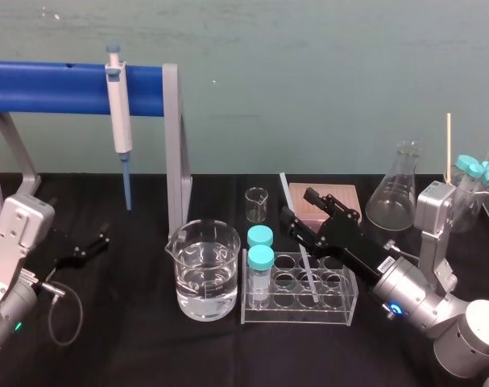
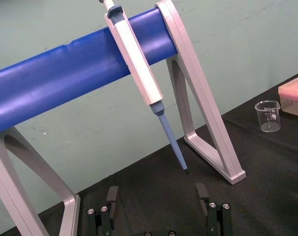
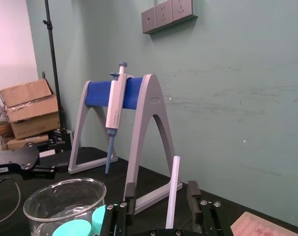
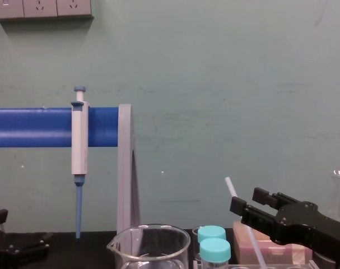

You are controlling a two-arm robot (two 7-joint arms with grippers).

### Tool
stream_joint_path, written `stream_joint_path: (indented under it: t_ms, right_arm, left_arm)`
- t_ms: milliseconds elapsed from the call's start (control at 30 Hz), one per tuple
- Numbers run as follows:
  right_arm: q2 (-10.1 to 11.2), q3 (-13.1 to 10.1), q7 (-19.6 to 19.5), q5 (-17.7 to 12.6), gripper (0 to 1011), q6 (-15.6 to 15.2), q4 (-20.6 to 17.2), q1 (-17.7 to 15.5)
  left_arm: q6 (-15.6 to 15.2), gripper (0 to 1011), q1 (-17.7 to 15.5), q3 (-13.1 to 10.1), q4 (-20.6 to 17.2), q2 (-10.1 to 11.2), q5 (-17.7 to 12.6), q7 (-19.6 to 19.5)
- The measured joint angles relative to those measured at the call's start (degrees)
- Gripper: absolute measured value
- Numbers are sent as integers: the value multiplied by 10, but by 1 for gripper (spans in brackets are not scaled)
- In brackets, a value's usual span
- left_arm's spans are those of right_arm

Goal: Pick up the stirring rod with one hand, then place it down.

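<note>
1. Black table (image 1: 131,339) under a green wall carried a large beaker (image 1: 202,274), partly filled with clear liquid.
2. We saw the stirring rod (image 1: 308,274) leaning in the clear rack (image 1: 341,310), beside two teal-capped tubes (image 1: 260,262).
3. The right gripper (image 3: 160,192) held its jaws apart around the rod without touching it; the left gripper (image 2: 157,189), low on the table at the left, was spread too.

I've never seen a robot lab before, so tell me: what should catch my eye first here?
The big blue-barred stand at the back left, with a pipette hanging from it. Mid-table, a beaker of clear liquid sits beside a tube rack, where the right gripper's open jaws flank the tilted stirring rod. The left gripper rests open at the far left.
</note>
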State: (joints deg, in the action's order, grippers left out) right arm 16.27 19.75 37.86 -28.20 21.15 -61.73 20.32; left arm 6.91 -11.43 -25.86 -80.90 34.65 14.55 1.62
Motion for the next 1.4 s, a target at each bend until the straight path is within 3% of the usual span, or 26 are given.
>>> stream_joint_path:
  t_ms: [367, 433, 467, 567, 667, 700, 800, 867, 1167, 1400]
  right_arm:
    - [0, 0, 0, 0, 945, 0, -1, 0]
    - [9, -1, -29, 20, 1003, -18, -26, -5]
    - [9, -1, -29, 20, 1003, -18, -26, -5]
    - [18, -16, -83, 39, 1002, -45, -70, -22]
    - [22, -47, -166, 62, 1003, -76, -126, -54]
    - [22, -47, -166, 62, 1003, -76, -126, -54]
    - [22, -74, -239, 88, 1003, -101, -167, -86]
    - [22, -84, -264, 98, 1003, -117, -176, -100]
    - [18, -98, -287, 113, 1003, -176, -164, -121]
    - [15, -98, -286, 122, 1003, -187, -151, -118]
  left_arm:
    - [0, 1000, 0, 0, 0, 0, 0, 0]
    - [0, 1000, 0, 0, 0, 0, 0, 0]
    - [0, 1000, 0, 0, 0, 0, 0, 0]
    - [0, 1000, 0, 0, 0, 0, 0, 0]
    - [0, 1000, 0, 0, 0, 0, 0, 0]
    - [0, 1000, 0, 0, 0, 0, 0, 0]
    - [0, 1000, 0, 0, 0, 0, 0, 0]
    - [0, 1000, 0, 0, 0, 0, 0, 0]
    - [0, 1000, 0, 0, 0, 0, 0, 0]
    - [0, 1000, 0, 0, 0, 0, 0, 0]
